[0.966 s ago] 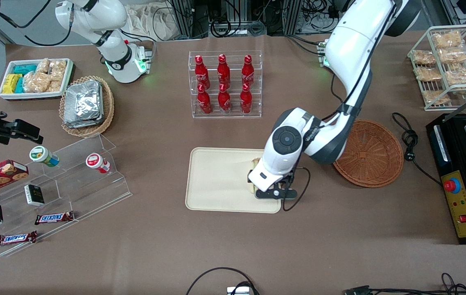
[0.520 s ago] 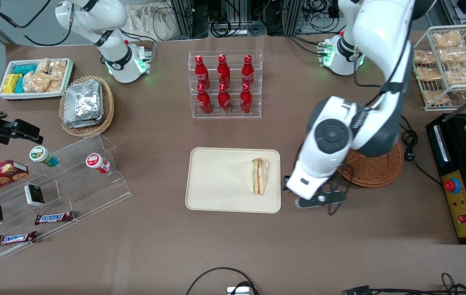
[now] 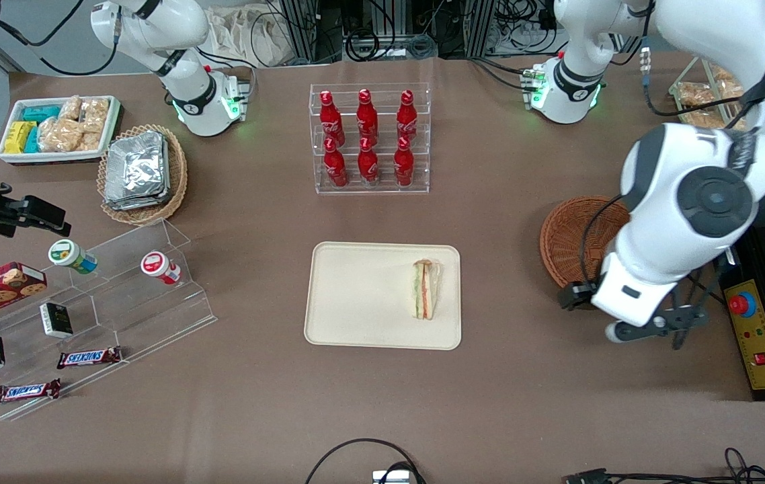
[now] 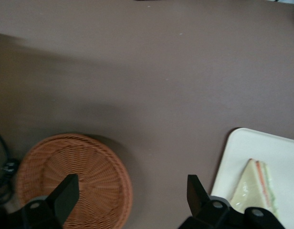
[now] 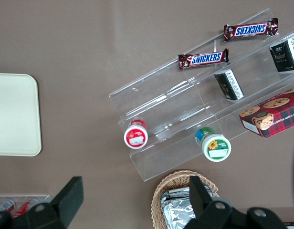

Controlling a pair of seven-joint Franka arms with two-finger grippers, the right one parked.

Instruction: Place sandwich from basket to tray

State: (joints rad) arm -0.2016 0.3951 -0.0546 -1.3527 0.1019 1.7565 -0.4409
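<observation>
The gripper [image 4: 130, 200] hangs with fingers [image 4: 66, 191] spread and empty, basket [image 4: 75, 183] under one, sandwich [image 4: 254, 188] on the tray [image 4: 280, 148] just outside the other.

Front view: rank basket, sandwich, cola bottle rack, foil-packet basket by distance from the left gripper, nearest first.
The gripper, open, hangs over the bare table at the working arm's end.
1. basket: right beside it, slightly farther from the camera.
2. sandwich: on the tray, mid-table.
3. cola bottle rack: mid-table, farther from the camera than the tray.
4. foil-packet basket: toward the parked arm's end.
</observation>
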